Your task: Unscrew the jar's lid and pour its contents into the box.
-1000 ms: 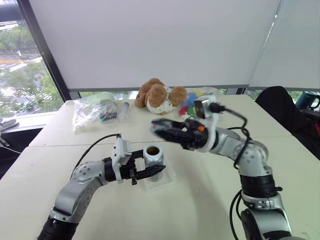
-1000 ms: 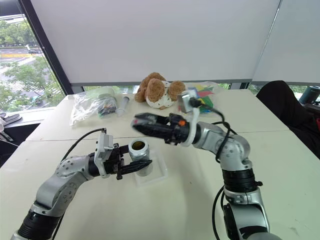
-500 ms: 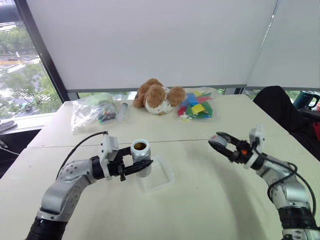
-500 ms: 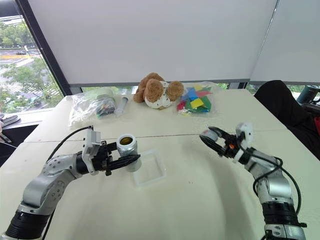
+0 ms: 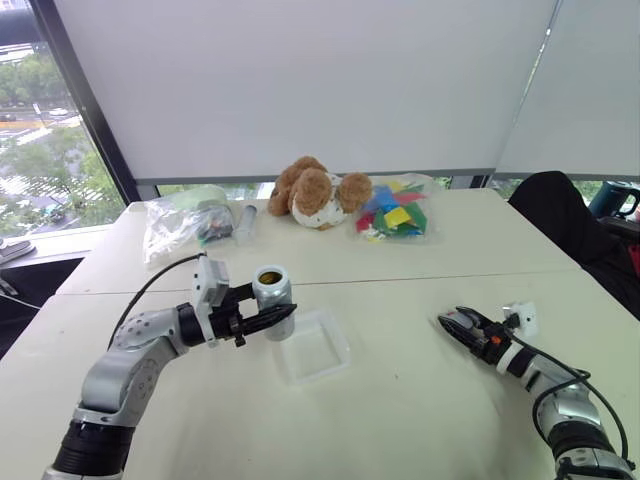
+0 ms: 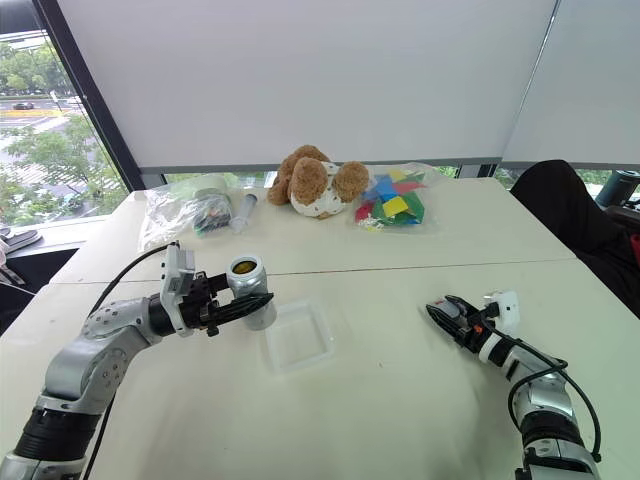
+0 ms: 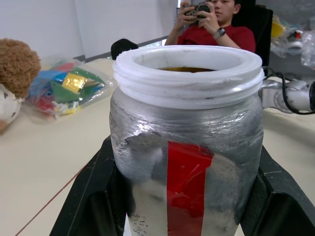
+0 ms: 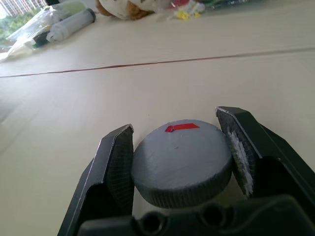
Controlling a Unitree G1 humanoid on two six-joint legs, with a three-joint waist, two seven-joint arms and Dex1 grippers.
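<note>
My left gripper [image 5: 284, 316] is shut on the silvery jar [image 5: 272, 300], held upright just left of the box [image 5: 340, 352]. The jar's mouth is open, and the brown contents [image 6: 243, 266] show inside. In the left wrist view the jar [image 7: 147, 123] shows its red stripe between the black fingers [image 7: 88, 196]. The clear shallow box lies on the table. Far to the right, my right gripper [image 5: 452, 322] is low over the table. It is shut on the grey lid [image 8: 182, 162], whose small red mark faces up.
At the table's far edge lie a teddy bear [image 5: 315, 192], a bag of coloured pieces [image 5: 395, 215], clear bags [image 5: 185, 220] and a tube [image 5: 245, 222]. A black chair [image 5: 560, 215] stands at the right. A person [image 7: 211, 24] sits beyond the table.
My right arm swung from above the jar down and to the right, carrying the lid low over the table. The left gripper moved the jar slightly left, off the box.
</note>
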